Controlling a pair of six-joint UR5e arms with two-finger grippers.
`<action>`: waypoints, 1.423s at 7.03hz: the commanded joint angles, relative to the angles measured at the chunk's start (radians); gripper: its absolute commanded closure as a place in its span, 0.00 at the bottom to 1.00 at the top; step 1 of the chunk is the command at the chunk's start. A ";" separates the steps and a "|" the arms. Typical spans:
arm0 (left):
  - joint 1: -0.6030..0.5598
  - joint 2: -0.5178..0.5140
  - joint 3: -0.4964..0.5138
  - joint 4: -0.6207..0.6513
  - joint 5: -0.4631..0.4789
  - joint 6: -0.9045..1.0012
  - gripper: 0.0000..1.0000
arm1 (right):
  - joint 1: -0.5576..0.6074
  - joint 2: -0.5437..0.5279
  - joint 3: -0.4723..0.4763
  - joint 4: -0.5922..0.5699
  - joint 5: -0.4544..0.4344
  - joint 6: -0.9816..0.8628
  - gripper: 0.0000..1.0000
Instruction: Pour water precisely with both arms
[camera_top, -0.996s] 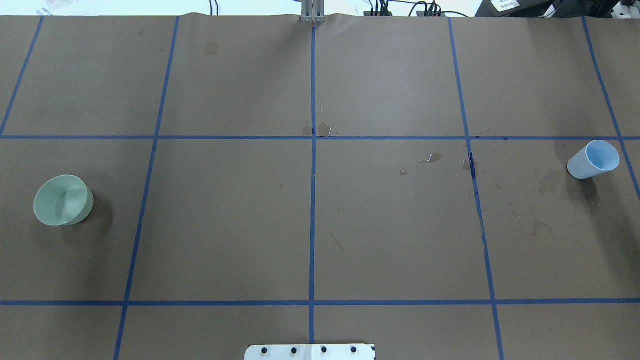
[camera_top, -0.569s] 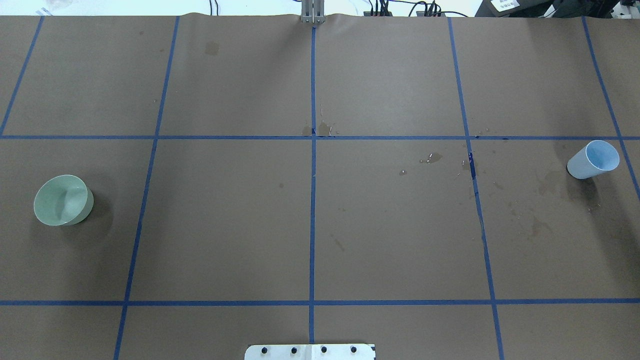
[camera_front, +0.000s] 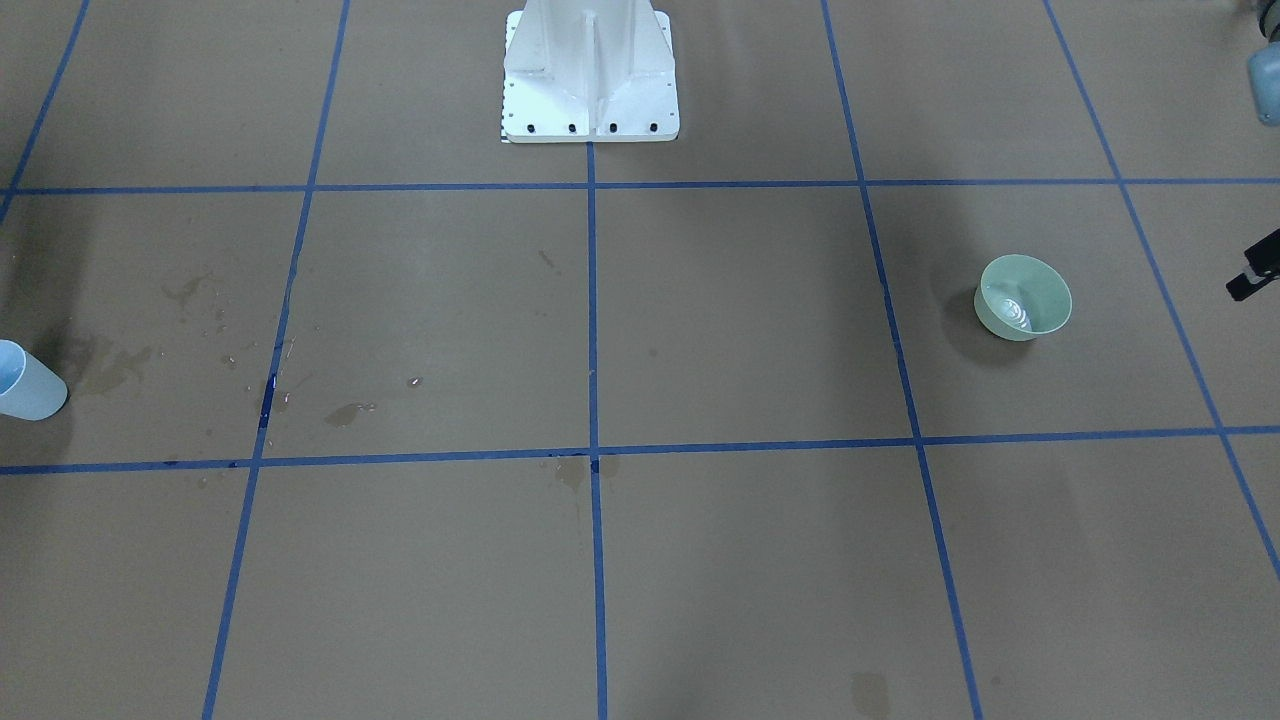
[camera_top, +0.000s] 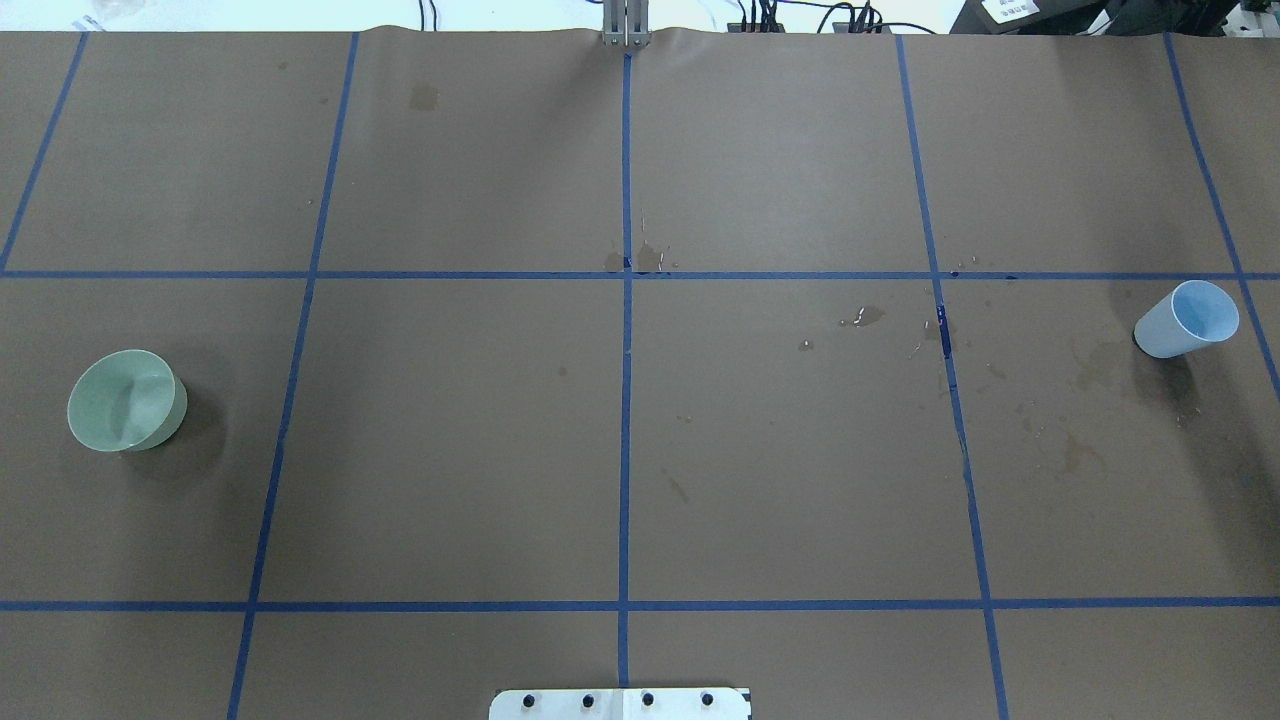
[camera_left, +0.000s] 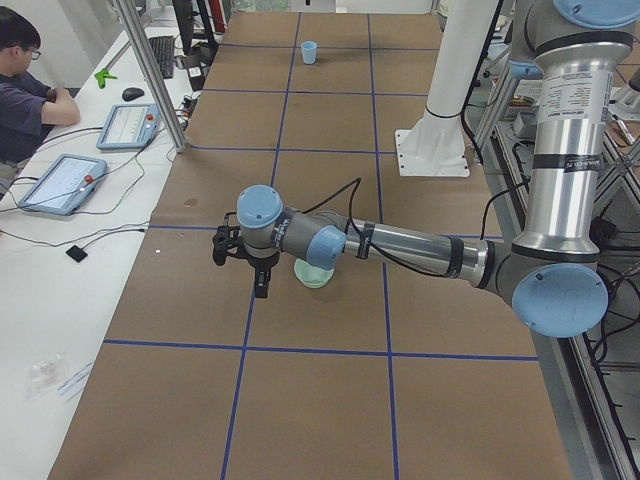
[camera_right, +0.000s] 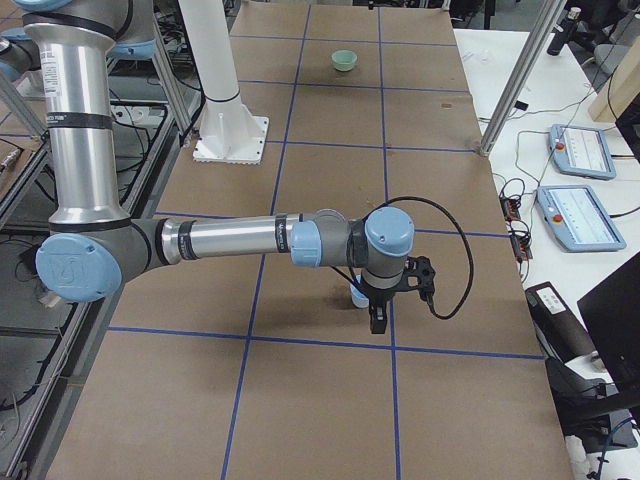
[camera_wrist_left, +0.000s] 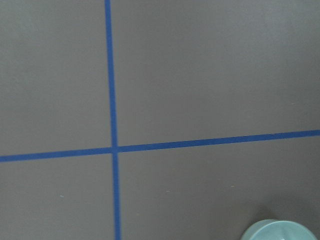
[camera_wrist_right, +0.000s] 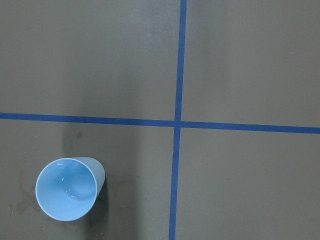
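Note:
A pale green bowl (camera_top: 127, 400) stands on the left of the brown board, with water glinting in its bottom (camera_front: 1015, 312). My left gripper (camera_left: 258, 280) hangs above the board beside the bowl (camera_left: 315, 275); I cannot tell if it is open or shut. Only the bowl's rim (camera_wrist_left: 280, 231) shows in the left wrist view. A light blue cup (camera_top: 1187, 320) stands upright at the far right. My right gripper (camera_right: 377, 315) hangs just beside and above the cup (camera_right: 358, 296); I cannot tell its state. The cup (camera_wrist_right: 68, 189) holds only a few drops.
The white pedestal (camera_front: 590, 80) stands at the robot's side of the table. Dark wet stains (camera_top: 1090, 365) lie near the cup and the middle. Blue tape lines (camera_top: 625, 400) form a grid. An operator (camera_left: 20, 90) sits at a side table with tablets (camera_right: 575, 150).
The bowl and the cup have not moved. My left gripper has moved, and the soft shadow beside the bowl has shifted a little.

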 joint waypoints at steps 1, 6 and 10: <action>0.177 0.102 0.005 -0.349 0.096 -0.360 0.00 | 0.000 0.000 0.001 0.000 0.001 0.000 0.01; 0.406 0.104 0.078 -0.418 0.254 -0.454 0.00 | 0.000 -0.003 0.013 0.002 -0.002 0.000 0.01; 0.467 0.105 0.106 -0.417 0.246 -0.459 0.03 | 0.000 -0.003 0.013 0.002 -0.003 0.000 0.01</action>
